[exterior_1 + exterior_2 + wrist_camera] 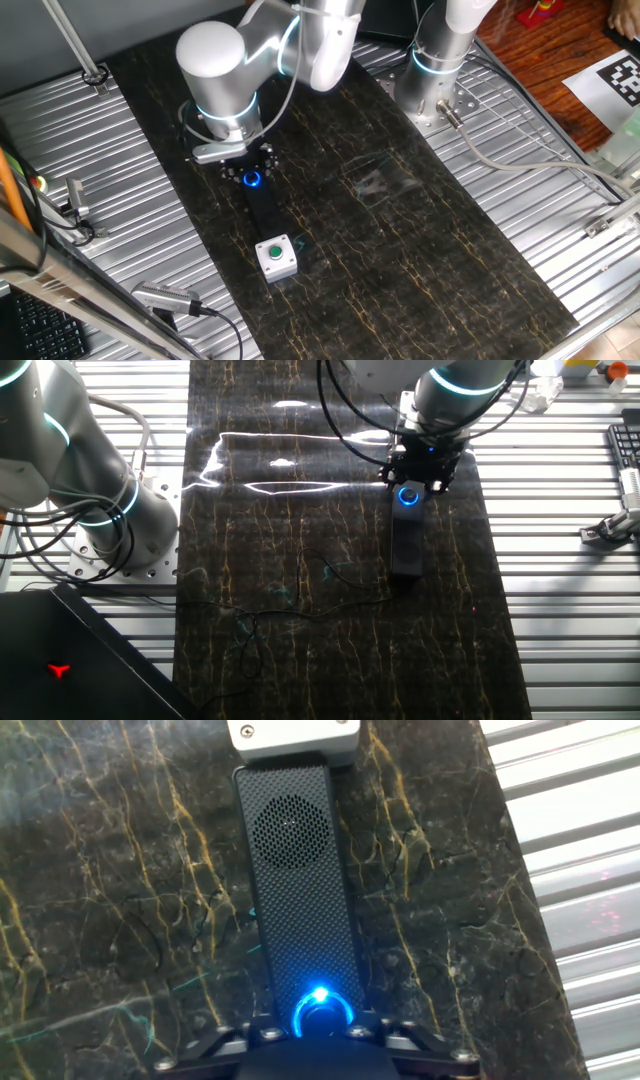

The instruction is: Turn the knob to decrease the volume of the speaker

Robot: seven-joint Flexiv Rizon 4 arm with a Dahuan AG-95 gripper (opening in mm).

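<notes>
claw (409, 488): down over knob (319, 1014), fingers seemingly narrow about it, true grip not discernible | knob: at middle of speaker (300, 890), directly beneath; speaker lies flat on table (420, 260), long axis running from claw toward white box (276, 256) | next: twist to lower volume

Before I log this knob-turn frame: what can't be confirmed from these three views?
- Jaws on the knob: hand view cuts them off at its bottom edge; contact unclear.
- White button box: cropped by the hand view's top edge.
</notes>
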